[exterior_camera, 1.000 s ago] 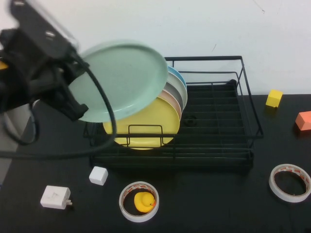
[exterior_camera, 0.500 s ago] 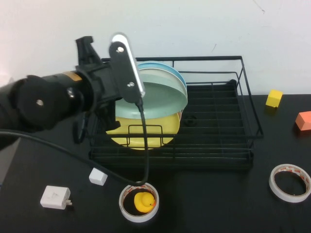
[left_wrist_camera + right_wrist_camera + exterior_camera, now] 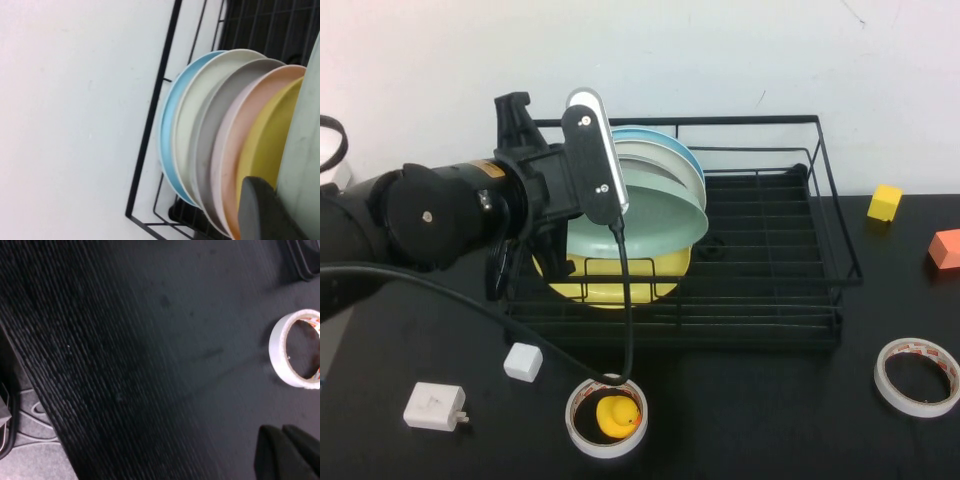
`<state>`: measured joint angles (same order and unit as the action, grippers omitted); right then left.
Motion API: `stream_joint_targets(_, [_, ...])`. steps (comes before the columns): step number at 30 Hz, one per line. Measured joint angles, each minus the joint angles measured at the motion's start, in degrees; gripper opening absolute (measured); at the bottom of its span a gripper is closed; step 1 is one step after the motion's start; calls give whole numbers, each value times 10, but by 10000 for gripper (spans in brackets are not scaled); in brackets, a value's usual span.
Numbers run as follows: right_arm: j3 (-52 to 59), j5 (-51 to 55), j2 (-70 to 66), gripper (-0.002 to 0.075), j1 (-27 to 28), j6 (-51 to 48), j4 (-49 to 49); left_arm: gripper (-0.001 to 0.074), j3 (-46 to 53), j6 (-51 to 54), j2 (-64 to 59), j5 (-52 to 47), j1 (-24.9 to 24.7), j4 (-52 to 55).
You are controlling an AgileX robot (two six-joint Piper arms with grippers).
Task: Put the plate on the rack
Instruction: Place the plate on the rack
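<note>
The pale mint-green plate is held tilted over the left part of the black wire rack, in front of a yellow plate and several other upright plates. My left arm reaches over the rack's left side and hides its gripper in the high view. In the left wrist view my left gripper is shut on the plate, with one dark finger against its face beside the yellow plate. My right gripper is shut and empty over the black table, out of the high view.
A tape roll holding a yellow duck, a white cube and a white charger lie in front of the rack. Another tape roll, a yellow block and an orange block are on the right.
My left arm swung the mint plate from high at the rack's left down over the rack, against the stack of plates. It sank slightly lower in the last half second.
</note>
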<state>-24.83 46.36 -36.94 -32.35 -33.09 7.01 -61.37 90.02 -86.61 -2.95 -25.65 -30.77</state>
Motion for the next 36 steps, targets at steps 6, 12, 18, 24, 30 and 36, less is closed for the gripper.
stream_joint_targets(6, [0, -1, 0, -2, 0, 1, 1, 73, -1, 0, -16, 10, 0, -1])
stream_joint_targets(12, [1, -2, 0, -2, 0, 1, 1, 73, -1, 0, -27, 9, 0, -13])
stream_joint_targets(18, [1, -5, 0, -2, 0, 1, 1, 73, -2, 0, -34, 9, 0, -33])
stream_joint_targets(24, [1, -14, 0, -2, 0, 1, 1, 73, -2, 0, -52, 13, 0, -35])
stream_joint_targets(30, [1, -17, 0, -2, 0, 1, 1, 73, -2, 0, -69, 24, 0, -37])
stream_joint_targets(36, [1, -17, 0, -2, 0, 1, 1, 73, -2, 0, -81, 30, 0, -37])
